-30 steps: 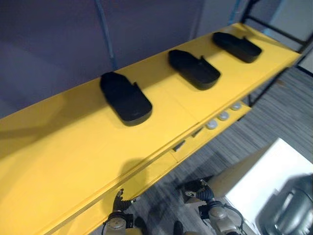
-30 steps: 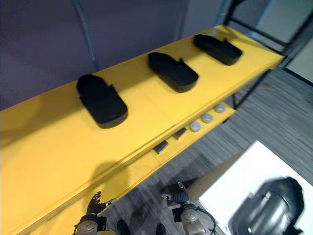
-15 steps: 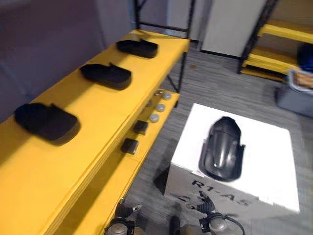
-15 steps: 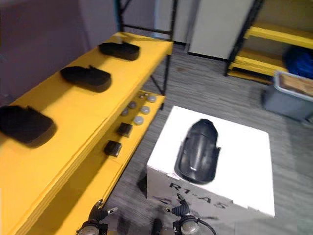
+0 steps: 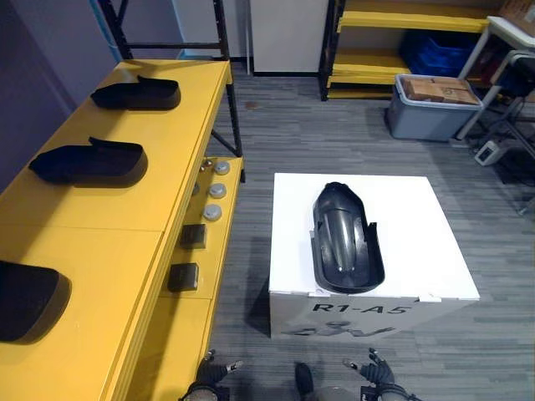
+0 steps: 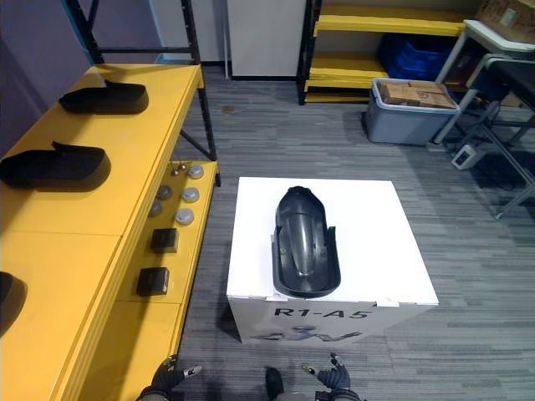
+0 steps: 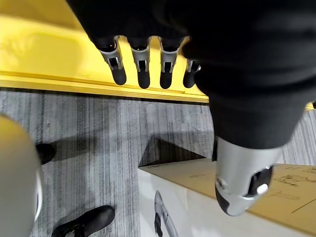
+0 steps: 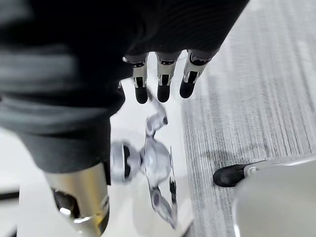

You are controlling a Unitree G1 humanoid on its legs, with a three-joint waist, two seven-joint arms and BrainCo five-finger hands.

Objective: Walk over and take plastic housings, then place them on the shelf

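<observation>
A housing (image 5: 345,242) lies on the box (image 5: 418,251), right of the shelf (image 5: 92,238). Three housings (image 5: 88,163) lie along the shelf, near to far. A bin (image 5: 428,113) stands far right.

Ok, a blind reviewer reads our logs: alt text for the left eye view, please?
A black plastic housing lies on a white box on grey carpet. Beside it, three more black housings sit on a yellow shelf; the left hand and right hand hang low.

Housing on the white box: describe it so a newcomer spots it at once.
Right of the long yellow shelf stands a white box on grey carpet. The dark plastic housing lies alone on its top, hollow side up; the other housings all sit on the shelf.
</observation>
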